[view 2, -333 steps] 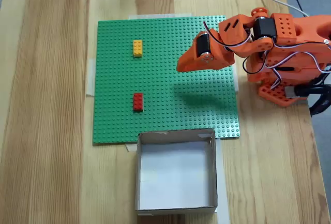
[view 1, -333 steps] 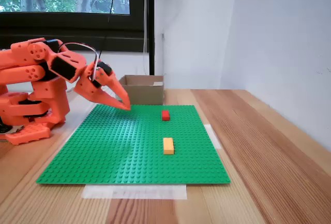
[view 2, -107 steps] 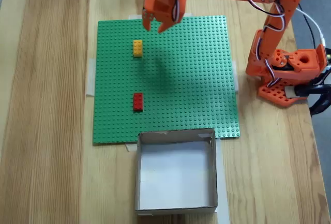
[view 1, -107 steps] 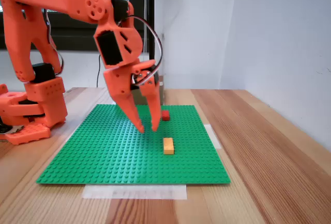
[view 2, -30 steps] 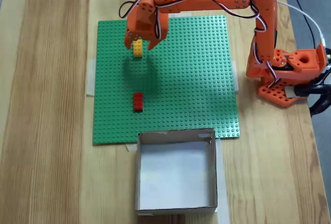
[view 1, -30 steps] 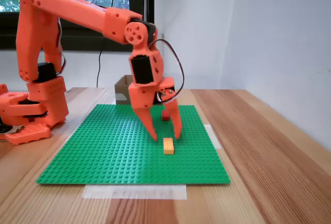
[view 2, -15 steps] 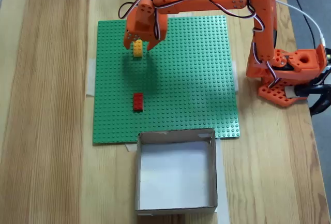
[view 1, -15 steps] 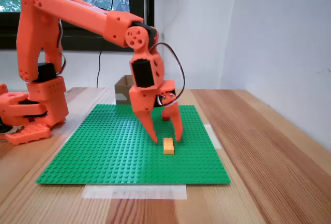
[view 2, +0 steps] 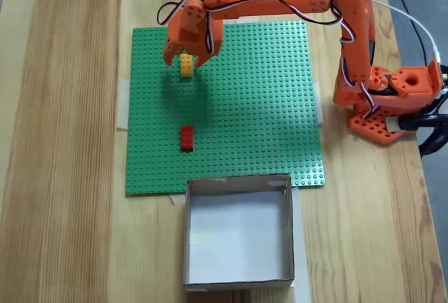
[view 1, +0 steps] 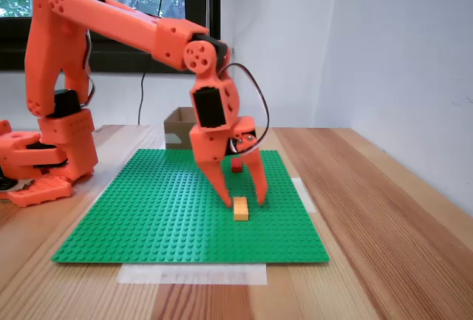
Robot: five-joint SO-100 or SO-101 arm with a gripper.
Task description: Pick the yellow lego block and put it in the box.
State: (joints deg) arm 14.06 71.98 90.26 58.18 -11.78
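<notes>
The yellow lego block (view 1: 241, 208) (view 2: 187, 67) lies on the green baseplate (view 1: 162, 209) (view 2: 259, 107). My orange gripper (view 1: 245, 202) (view 2: 183, 63) hangs open just over it, pointing down, with one finger on each side of the block. Whether the fingers touch it I cannot tell. The brown cardboard box (view 1: 179, 128) (view 2: 239, 231) stands off the plate's edge, open-topped and with nothing inside; in the side fixed view it is partly behind the arm.
A red lego brick (view 1: 236, 165) (view 2: 186, 137) sits on the plate between the yellow block and the box. The arm's orange base (view 1: 44, 157) (view 2: 388, 96) stands beside the plate. A white wall runs along the table's right side in the side fixed view.
The gripper has come down and shifted over the yellow block, so its open fingers now straddle it. The block, red brick and box have not moved.
</notes>
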